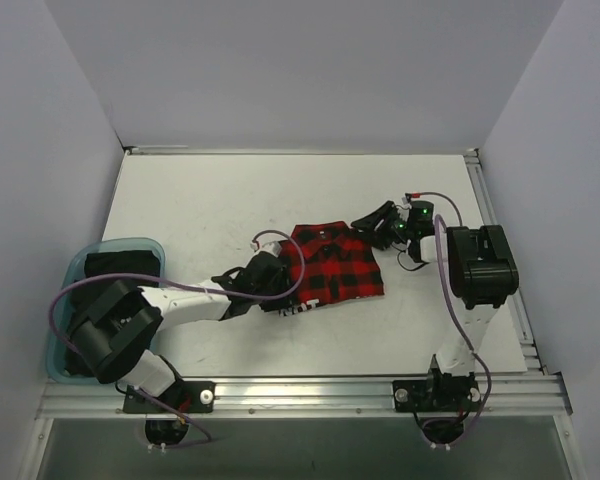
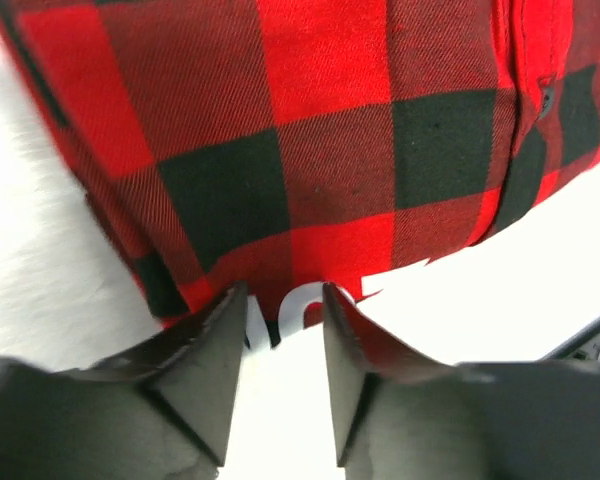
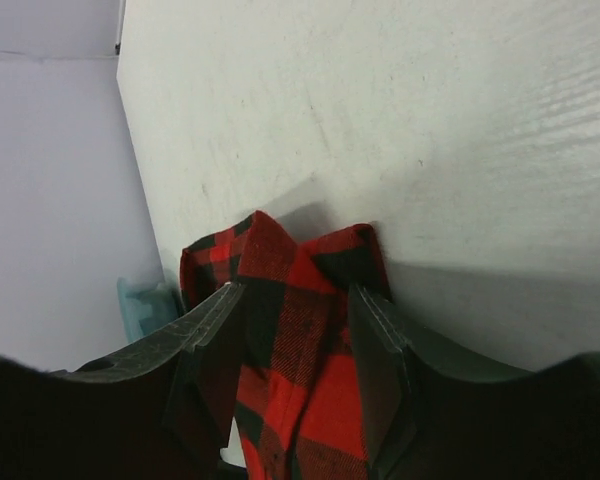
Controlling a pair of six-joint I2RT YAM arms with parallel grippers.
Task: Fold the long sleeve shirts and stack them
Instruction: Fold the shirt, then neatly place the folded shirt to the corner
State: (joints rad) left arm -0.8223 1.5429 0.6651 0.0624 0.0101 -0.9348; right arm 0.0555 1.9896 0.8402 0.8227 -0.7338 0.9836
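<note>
From where I stood, the red-and-black checked shirt [image 1: 335, 265] lay near the middle of the white table [image 1: 210, 190], already gathered into a compact, roughly square packet with no sleeve trailing out. Its collar end faced the far side and the white lettering [image 1: 302, 307] showed along the near-left edge. The left gripper [image 2: 280, 300] sat low at that lettered hem. Its jaws stood apart, with bare table showing between the tips and the cloth only reaching them, so it looked to be holding nothing. The right gripper [image 3: 295, 295] was at the far-right corner of the packet, its two fingers astride a raised bunch of fabric. I could not tell whether they pinched it or merely straddled it. The folding of this shirt seemed to me close to finished, perhaps needing only a last tidy of that corner. I saw no second shirt and no stack on the table, so the stacking looked to be ahead. A teal bin [image 1: 120, 243] at the left edge held something dark, but I could not make out what.
</note>
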